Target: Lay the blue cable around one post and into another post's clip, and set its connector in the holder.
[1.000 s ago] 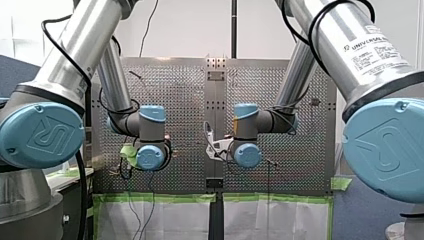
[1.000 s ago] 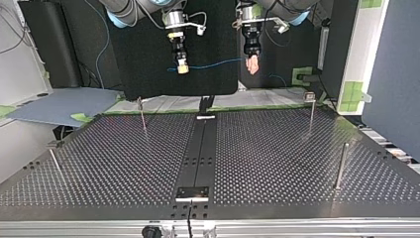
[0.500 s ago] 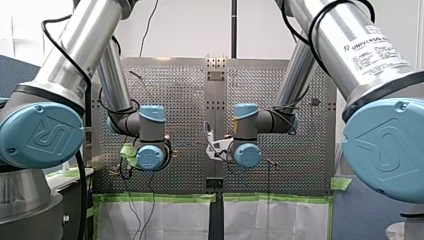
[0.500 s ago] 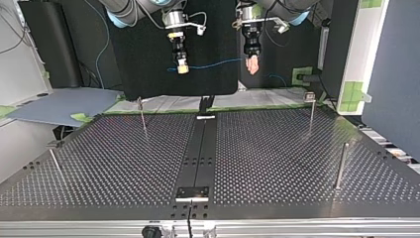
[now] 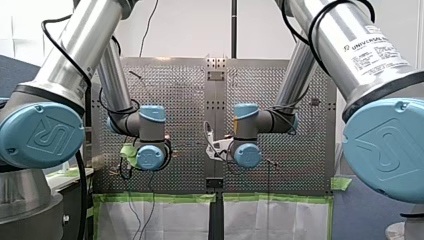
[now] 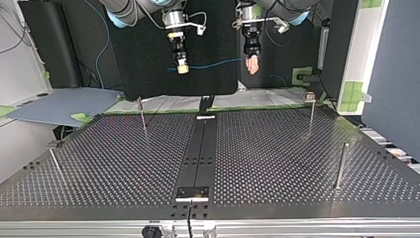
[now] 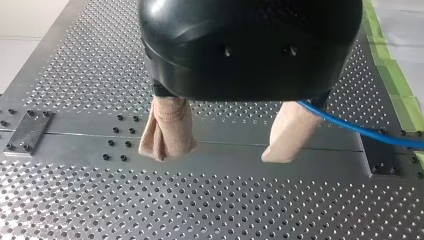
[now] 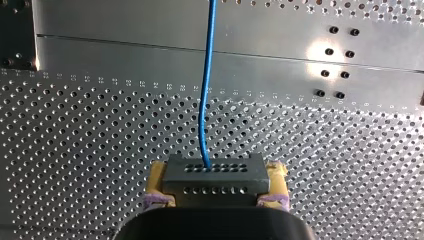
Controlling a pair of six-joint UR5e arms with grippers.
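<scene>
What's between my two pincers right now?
Only the blue cable, strung through the air from my right pincer to my left pincer; the top view shows it.

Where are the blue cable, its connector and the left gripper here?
blue cable [image 8: 203, 100]: right wrist view, mid-run.
connector [image 8: 214, 176]: right wrist view, perforated face centre.
left gripper [image 7: 223, 150]: left wrist view, midway between fingertips.

The perforated counter [image 6: 277, 163] had a dark strip [image 6: 200, 148] down its middle. In the top view a black panel [image 6: 143, 64] stood behind the counter and a blue-grey sheet [image 6: 59, 106] lay beside it. Green tape [image 5: 165, 198] lined one edge.
</scene>
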